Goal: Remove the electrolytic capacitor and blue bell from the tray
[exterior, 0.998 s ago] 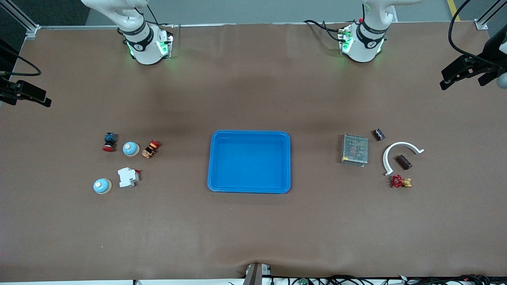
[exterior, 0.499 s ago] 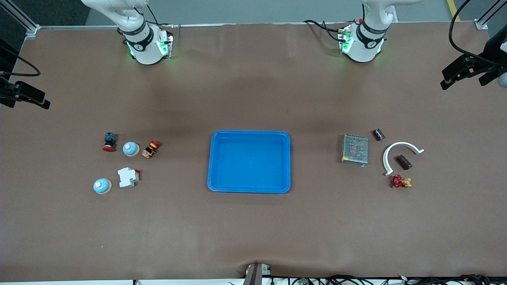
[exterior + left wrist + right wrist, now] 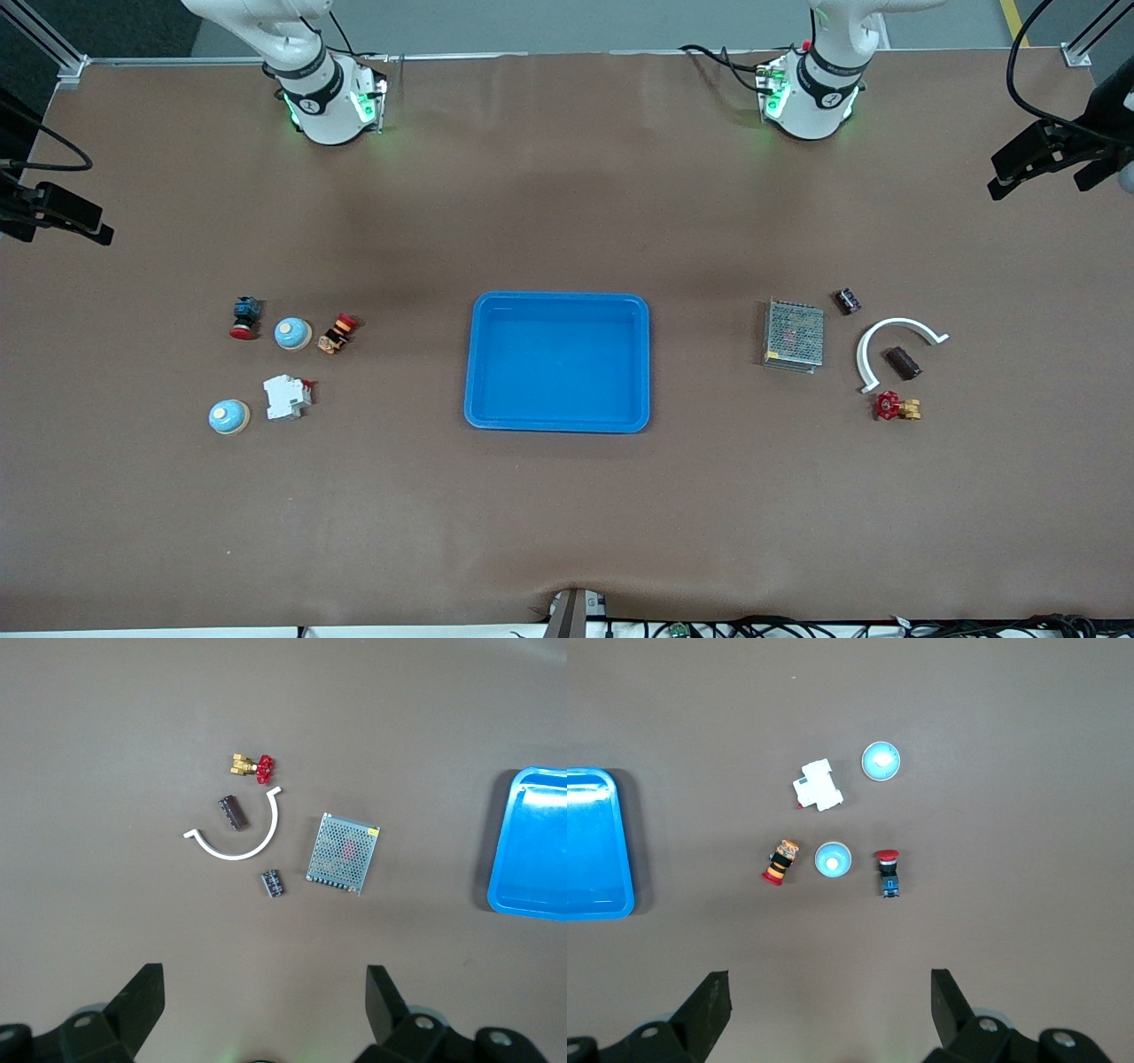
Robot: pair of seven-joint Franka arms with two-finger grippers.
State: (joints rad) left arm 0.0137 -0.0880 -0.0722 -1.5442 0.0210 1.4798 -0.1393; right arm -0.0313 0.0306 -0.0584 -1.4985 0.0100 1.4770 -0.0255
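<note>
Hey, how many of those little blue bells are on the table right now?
2. One bell sits between the two red-capped push buttons, toward the right arm's end. The other bell lies nearer the front camera, beside the white breaker. None looks hidden.

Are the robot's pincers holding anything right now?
No, nothing is held. The left pincer hangs open, high over the capacitors group, and the right pincer hangs open, high over the bells. Both arms are waiting.
</note>
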